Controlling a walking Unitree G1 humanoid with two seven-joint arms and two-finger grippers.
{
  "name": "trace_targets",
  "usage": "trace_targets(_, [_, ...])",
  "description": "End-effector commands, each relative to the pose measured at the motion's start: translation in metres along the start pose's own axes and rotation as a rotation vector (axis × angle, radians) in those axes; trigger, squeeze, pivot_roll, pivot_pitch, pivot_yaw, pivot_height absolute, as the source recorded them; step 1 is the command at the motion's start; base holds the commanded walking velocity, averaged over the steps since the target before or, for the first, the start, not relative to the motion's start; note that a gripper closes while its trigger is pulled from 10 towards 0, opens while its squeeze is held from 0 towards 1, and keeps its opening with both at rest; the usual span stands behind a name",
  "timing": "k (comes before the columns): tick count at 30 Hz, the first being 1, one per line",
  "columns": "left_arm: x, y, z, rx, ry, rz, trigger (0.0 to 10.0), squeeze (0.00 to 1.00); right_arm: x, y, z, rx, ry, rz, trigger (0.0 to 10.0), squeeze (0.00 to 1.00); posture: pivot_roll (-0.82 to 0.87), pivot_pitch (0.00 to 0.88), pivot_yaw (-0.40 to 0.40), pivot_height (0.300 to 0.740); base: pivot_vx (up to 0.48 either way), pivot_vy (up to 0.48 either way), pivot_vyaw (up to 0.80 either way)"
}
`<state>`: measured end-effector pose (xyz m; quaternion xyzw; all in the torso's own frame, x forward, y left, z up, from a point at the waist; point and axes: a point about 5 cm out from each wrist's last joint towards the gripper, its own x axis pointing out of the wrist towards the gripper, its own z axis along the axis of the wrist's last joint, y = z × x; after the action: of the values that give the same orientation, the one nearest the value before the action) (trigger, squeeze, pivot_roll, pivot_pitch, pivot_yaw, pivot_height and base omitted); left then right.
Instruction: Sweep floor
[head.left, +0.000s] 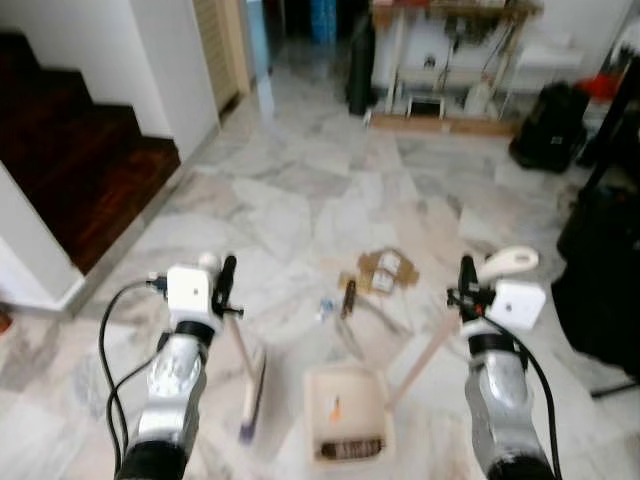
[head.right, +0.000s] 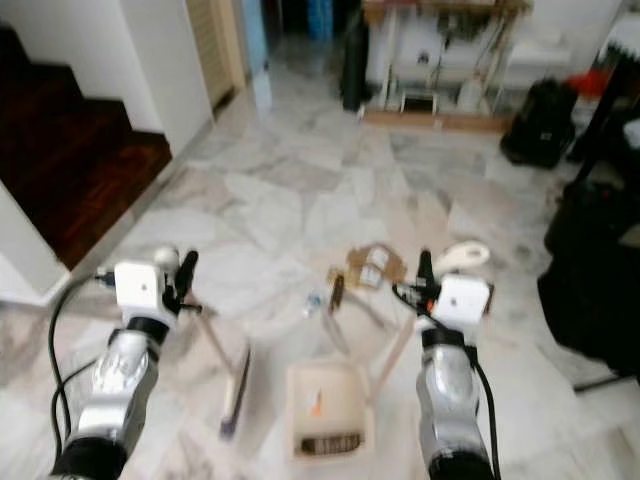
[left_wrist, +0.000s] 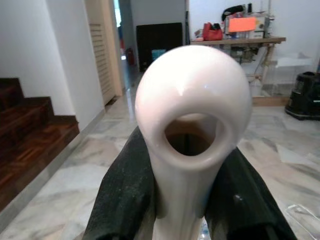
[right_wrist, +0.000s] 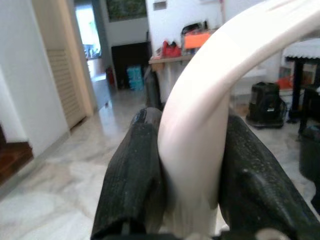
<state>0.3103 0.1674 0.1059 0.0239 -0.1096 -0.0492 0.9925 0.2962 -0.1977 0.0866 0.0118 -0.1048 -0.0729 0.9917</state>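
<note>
On a marble floor (head.left: 280, 200) between a dark staircase (head.left: 70, 170) and a cluttered workbench (head.left: 450, 60), I stand over the job with a tool in each pincer. My left gripper (head.left: 222, 290) is clamped tight around the pale handle of the broom (head.left: 250, 385), whose long axis slants down and inward to a brush head resting on the tiles just left of the dustpan (head.left: 345, 415). My right gripper (head.left: 468, 290) is closed just as firmly on the dustpan's long handle, which angles down and leftward to the pan between my arms. The scattered litter (head.left: 380, 272), brown scraps and small bits, lies just beyond the pan's far edge. By my reckoning, the broom must reach forward past the litter and draw it back toward the pan.
</note>
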Motion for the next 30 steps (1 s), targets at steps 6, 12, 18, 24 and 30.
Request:
trace_targets(6, [0.003, 0.005, 0.009, 0.026, -0.040, 0.008, 10.0, 0.00, 0.008, 0.009, 0.012, 0.007, -0.057, 0.030, 10.0, 0.00, -0.01, 0.000, 0.004, 0.740, 0.000, 0.000, 0.80])
trace_targets(12, [0.002, 0.006, 0.008, 0.030, -0.036, 0.012, 10.0, 0.00, 0.008, 0.012, 0.011, 0.010, -0.055, 0.044, 10.0, 0.00, -0.01, 0.000, 0.004, 0.740, 0.000, 0.000, 0.80])
trace_targets(18, [0.001, 0.004, 0.008, 0.030, -0.036, 0.006, 10.0, 0.00, 0.009, 0.014, 0.011, 0.011, -0.055, 0.055, 10.0, 0.00, -0.01, 0.000, 0.004, 0.740, 0.000, 0.000, 0.80])
trace_targets(24, [0.001, 0.003, 0.007, 0.031, -0.034, 0.001, 10.0, 0.00, 0.010, 0.016, 0.011, 0.012, -0.055, 0.064, 10.0, 0.00, -0.01, 0.000, 0.002, 0.740, 0.000, 0.000, 0.80])
trace_targets(30, [0.002, 0.002, 0.008, 0.031, -0.036, 0.003, 10.0, 0.00, 0.011, 0.018, 0.012, 0.017, -0.054, 0.074, 10.0, 0.00, -0.01, 0.000, -0.001, 0.740, 0.000, 0.000, 0.80])
